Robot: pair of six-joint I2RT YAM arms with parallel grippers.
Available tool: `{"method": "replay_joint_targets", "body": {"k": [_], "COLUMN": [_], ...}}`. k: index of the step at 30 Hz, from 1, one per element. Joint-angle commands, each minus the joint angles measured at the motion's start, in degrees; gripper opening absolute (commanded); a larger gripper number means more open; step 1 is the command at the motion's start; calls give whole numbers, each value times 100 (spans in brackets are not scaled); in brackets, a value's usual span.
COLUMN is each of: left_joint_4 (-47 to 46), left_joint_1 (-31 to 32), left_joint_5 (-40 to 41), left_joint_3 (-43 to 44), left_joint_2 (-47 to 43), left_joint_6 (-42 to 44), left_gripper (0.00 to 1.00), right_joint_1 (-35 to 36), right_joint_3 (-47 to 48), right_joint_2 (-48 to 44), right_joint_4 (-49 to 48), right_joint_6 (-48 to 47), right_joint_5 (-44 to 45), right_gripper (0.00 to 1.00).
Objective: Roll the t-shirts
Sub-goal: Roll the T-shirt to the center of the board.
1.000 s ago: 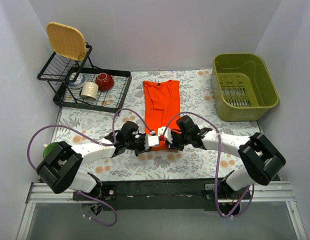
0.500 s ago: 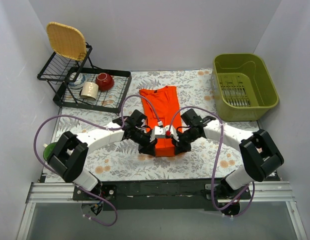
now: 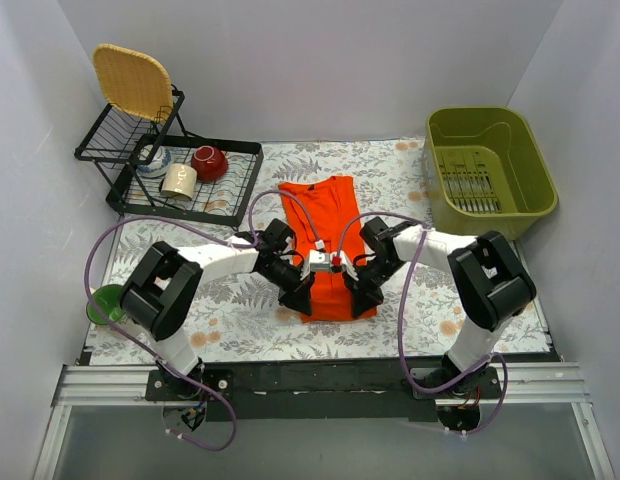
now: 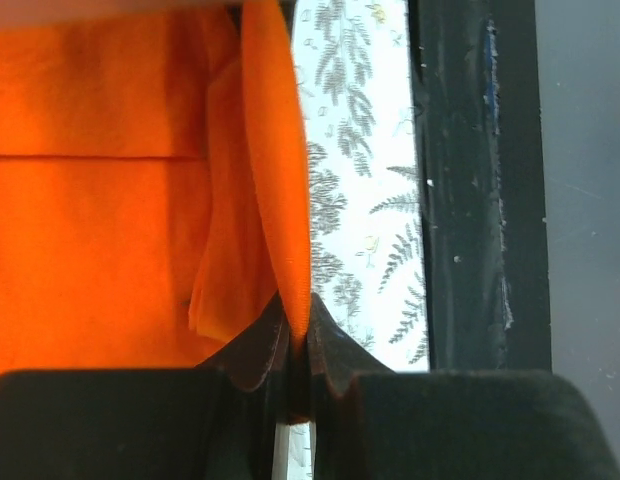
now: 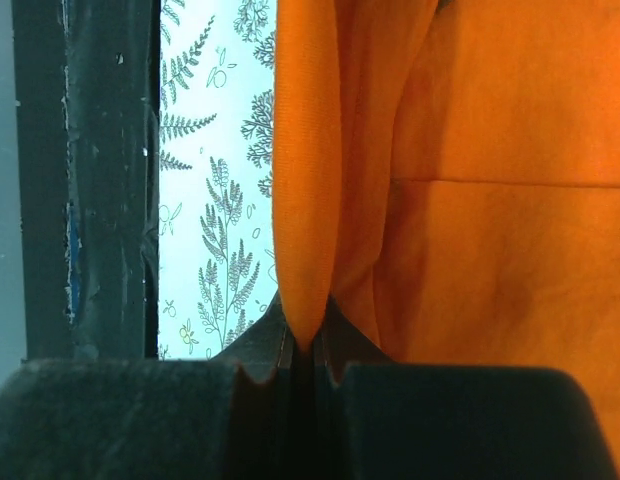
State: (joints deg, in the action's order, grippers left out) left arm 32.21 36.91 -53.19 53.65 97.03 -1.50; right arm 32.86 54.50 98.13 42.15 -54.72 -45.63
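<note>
Orange-red t-shirt (image 3: pixel 325 212) is lying lengthwise on the floral tablecloth (image 3: pixel 240 330) mid-table, and I am seeing the left gripper (image 3: pixel 301 297) and the right gripper (image 3: pixel 362 298) each clenching a fold of fabric at its near end.

Plain pale walls (image 3: pixel 320 60) close in on three sides of a surface (image 3: pixel 390 180) covered with a leaf-and-flower printed cloth, evenly lit with soft shadows. A black wire dish rack (image 3: pixel 230 200) stands at the far left corner and an olive-green plastic tub (image 3: pixel 480 130) at the far right, with a black rail (image 3: pixel 320 378) along the near edge.
</note>
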Motion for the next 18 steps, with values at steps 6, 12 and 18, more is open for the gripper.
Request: {"method": "replay_joint_targets", "body": {"k": [6, 12, 18], "left_joint_4": [743, 1209, 1455], "left_joint_1": [-649, -729, -755], "left_joint_5": [423, 485, 573], "left_joint_3": [496, 901, 972], "left_joint_2": [1061, 1476, 1582], "left_joint_6": [114, 676, 1063], "left_gripper": [0, 1, 4], "right_joint_1": [-509, -605, -720], "right_joint_3": [1148, 2125, 2960], "right_joint_2": [1093, 2341, 2922], "right_joint_4": [1381, 2824, 3238], "right_joint_6": [-899, -1664, -1744], "right_joint_5": [-192, -341, -403], "right_gripper": [1, 1, 1]}}
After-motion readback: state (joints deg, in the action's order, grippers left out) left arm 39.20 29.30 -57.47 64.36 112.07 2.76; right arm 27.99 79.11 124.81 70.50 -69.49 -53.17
